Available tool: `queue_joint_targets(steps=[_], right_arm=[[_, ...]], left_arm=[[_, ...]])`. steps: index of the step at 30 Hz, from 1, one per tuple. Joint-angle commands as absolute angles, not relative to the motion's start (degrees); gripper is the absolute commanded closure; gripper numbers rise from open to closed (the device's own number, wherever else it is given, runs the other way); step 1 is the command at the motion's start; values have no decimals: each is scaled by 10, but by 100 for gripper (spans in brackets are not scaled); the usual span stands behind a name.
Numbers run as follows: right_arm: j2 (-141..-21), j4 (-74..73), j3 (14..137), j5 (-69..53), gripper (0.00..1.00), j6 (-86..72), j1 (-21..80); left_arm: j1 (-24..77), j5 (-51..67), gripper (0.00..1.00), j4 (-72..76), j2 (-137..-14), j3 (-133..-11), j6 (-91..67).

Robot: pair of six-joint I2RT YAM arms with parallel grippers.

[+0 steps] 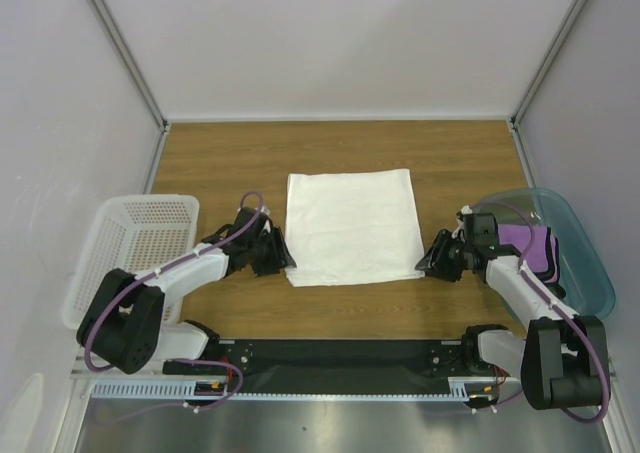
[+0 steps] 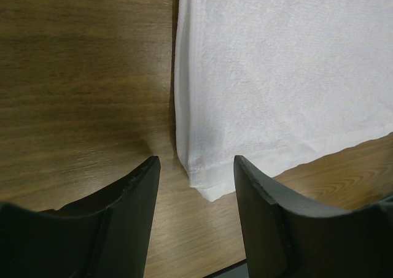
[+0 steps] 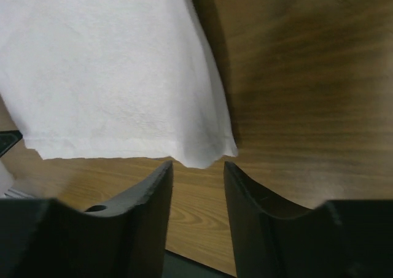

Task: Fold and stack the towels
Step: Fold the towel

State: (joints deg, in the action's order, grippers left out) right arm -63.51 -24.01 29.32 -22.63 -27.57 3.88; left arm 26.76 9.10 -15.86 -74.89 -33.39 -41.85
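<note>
The large white towel (image 1: 350,225) lies flat, folded to a rectangle, in the middle of the wooden table. My left gripper (image 1: 284,263) is open at its near left corner; in the left wrist view the corner (image 2: 206,189) sits between the two dark fingers (image 2: 132,192), untouched. My right gripper (image 1: 424,264) is open at the near right corner, which shows just ahead of the fingers in the right wrist view (image 3: 206,158). The purple towel (image 1: 530,245) lies in the teal bin with a dark navy cloth (image 1: 551,258) beside it.
A white perforated basket (image 1: 125,248) stands at the left, beside my left arm. The translucent teal bin (image 1: 580,263) stands at the right, behind my right arm. A black rail (image 1: 340,358) runs along the table's near edge.
</note>
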Motion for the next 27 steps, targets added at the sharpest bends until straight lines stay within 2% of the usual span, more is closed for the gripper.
queue_joint_targets(steps=[1,3,9,20,27], right_arm=[[-623,-291,311,-160,60,-297,40],[-637,-315,326,-125,66,-302,41],[-681,-316,337,-138,78,-293,41],[-607,-274,399,-158,73,-321,61],[-676,-220,366,-153,76,-326,79]], left_arm=[[270,69,43,-169,-741,-360,-407],[270,60,43,-172,-741,-363,-408],[270,33,44,-169,-745,-363,-424],[270,69,57,-126,-744,-338,-446],[272,73,65,-125,-737,-321,-446]])
